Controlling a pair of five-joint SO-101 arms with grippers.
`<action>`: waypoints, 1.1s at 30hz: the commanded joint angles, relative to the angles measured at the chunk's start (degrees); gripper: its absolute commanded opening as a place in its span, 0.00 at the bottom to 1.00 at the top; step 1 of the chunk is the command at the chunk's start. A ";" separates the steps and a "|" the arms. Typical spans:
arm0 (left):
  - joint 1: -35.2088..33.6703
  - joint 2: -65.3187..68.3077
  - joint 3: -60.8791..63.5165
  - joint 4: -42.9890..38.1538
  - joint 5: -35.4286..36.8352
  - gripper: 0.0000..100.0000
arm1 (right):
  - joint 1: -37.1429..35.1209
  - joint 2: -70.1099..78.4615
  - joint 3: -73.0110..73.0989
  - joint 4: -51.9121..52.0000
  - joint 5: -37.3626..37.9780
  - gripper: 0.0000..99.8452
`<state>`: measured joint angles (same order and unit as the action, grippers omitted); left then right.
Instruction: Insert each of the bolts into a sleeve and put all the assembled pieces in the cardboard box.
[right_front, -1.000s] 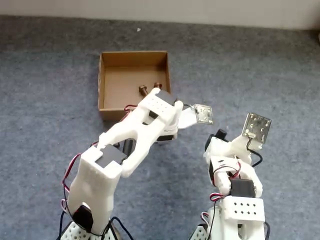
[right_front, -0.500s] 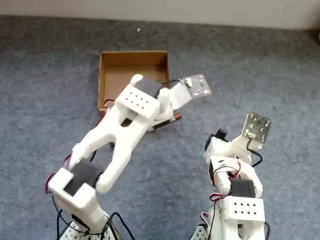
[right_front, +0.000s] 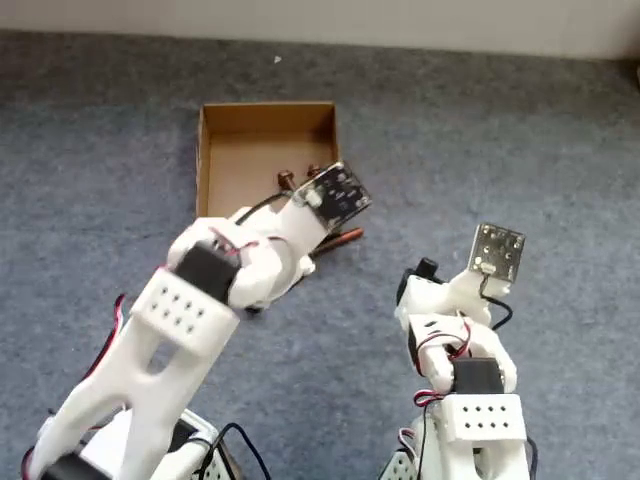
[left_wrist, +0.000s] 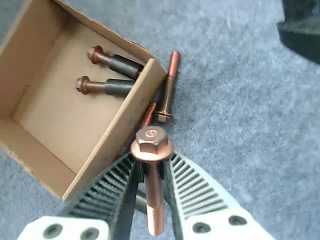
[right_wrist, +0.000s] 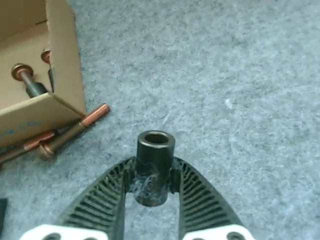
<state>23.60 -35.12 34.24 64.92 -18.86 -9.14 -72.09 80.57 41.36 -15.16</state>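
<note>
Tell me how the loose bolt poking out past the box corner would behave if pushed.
The loose bolt looks like rigid metal, so probably stiff and heavy for its size. Its round shank could roll, though the carpet and wider head likely curb that.

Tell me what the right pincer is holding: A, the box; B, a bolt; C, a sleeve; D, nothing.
C: in the right wrist view the right pincer grips a dark hollow sleeve standing on end, while the left pincer has the bolt.
</note>
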 joint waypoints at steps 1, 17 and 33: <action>-0.48 -14.99 7.08 -5.71 5.80 0.01 | -5.49 -1.27 -1.45 2.86 3.08 0.01; -5.14 -46.73 28.09 -22.95 23.65 0.01 | -22.99 -1.36 -2.07 -1.80 10.37 0.01; -5.67 -50.86 27.74 -28.75 31.91 0.01 | -27.21 -17.80 -1.36 -10.15 15.21 0.01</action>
<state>18.33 -85.32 62.73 39.08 11.12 -35.60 -83.08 80.57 33.10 -0.57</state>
